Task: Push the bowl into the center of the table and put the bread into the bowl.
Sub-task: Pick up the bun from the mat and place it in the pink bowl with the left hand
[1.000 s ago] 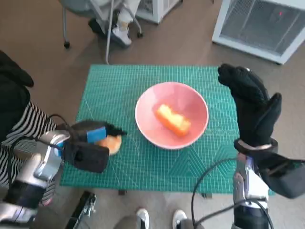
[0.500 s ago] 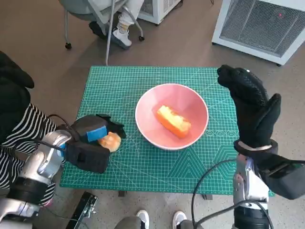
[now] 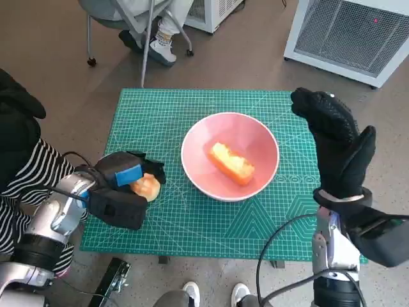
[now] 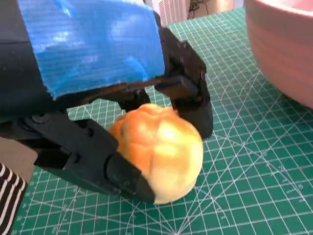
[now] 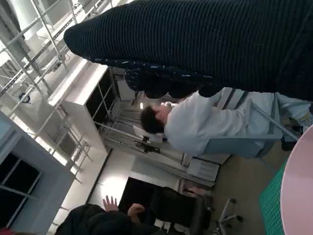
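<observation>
- Two pieces of bread were in view: a long orange-crusted piece (image 3: 231, 162) already lay inside the pink bowl (image 3: 198, 137), and a round bun (image 3: 146, 187) sat outside it, near the mat's left edge.
- The bowl stood roughly in the middle of the green mat (image 3: 192, 236), so the push looked done, as far as could be judged.
- What seemed left was carrying the bun across and dropping it into the bowl.
- The left hand (image 3: 121, 192) had its fingers (image 4: 98, 161) closed around the bun, one below and others over the top, touching it on both sides; the bun looked to be resting on the mat or barely off it, and I could not tell which.
- The bun was pale golden with a glossy, darker top and a soft, slightly creased surface; it would likely dent under a hard squeeze.
- The right hand (image 3: 339, 144) was raised beside the bowl's right side, well clear of it, holding nothing, with thumb and fingers apart.
- A person in a pale top (image 5: 205, 127) sat on a chair beyond the table.
</observation>
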### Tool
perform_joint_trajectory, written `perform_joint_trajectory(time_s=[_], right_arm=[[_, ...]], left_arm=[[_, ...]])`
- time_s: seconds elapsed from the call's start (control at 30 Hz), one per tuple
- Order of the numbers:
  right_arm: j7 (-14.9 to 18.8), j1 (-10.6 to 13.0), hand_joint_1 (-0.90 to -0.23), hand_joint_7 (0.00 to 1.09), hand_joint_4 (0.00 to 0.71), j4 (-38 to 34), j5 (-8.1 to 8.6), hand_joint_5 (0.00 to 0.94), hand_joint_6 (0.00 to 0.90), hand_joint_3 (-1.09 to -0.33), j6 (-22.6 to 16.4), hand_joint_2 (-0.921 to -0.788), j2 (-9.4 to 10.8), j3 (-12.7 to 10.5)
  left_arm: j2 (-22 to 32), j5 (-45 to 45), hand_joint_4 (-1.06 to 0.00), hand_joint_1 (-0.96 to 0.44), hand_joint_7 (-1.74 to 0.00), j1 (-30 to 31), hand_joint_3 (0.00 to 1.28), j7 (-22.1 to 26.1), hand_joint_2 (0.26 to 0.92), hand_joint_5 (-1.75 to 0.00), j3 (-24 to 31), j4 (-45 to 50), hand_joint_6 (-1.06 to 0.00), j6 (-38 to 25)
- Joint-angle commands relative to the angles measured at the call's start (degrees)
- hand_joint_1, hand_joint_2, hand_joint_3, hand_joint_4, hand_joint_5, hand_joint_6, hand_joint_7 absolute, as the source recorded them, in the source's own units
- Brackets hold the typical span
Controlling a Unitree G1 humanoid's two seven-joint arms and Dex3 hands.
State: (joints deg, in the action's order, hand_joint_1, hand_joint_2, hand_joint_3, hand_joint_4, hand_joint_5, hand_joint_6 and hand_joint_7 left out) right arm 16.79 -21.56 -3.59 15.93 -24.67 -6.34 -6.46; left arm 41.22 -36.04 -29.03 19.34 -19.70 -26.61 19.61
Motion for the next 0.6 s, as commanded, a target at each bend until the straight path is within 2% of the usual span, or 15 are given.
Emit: perform_joint_trajectory(time_s=[0.03, 0.27, 0.6], right_arm=[[0.25, 0.37, -0.709, 0.4, 0.154, -1.16, -0.13, 0.0, 0.113, -0.73, 0.18, -0.921, 0.15, -0.01], [1.06, -0.28, -0.707, 0.4, 0.154, -2.79, 0.29, 0.0, 0.112, -0.73, -0.78, -0.921, -0.29, -0.39], [1.41, -0.52, -0.707, 0.4, 0.153, -3.03, 0.41, 0.0, 0.11, -0.731, -1.1, -0.921, -0.1, -0.36]], left_arm=[[0.25, -0.22, -0.74, 0.0, -1.18, -0.1, 0.06, 0.32, 0.914, -1.13, -0.08, -0.66, -0.6, 0.24], [1.28, 10.82, -0.76, 0.0, -1.18, -1.82, 0.05, 5.02, 0.918, -1.11, 8.99, 13.4, -0.6, -1.42], [-2.62, 15.36, -0.8, 0.0, -1.16, -6.3, 0.03, 5.28, 0.91, -1.04, 13.22, 24.7, -0.65, -6.5]])
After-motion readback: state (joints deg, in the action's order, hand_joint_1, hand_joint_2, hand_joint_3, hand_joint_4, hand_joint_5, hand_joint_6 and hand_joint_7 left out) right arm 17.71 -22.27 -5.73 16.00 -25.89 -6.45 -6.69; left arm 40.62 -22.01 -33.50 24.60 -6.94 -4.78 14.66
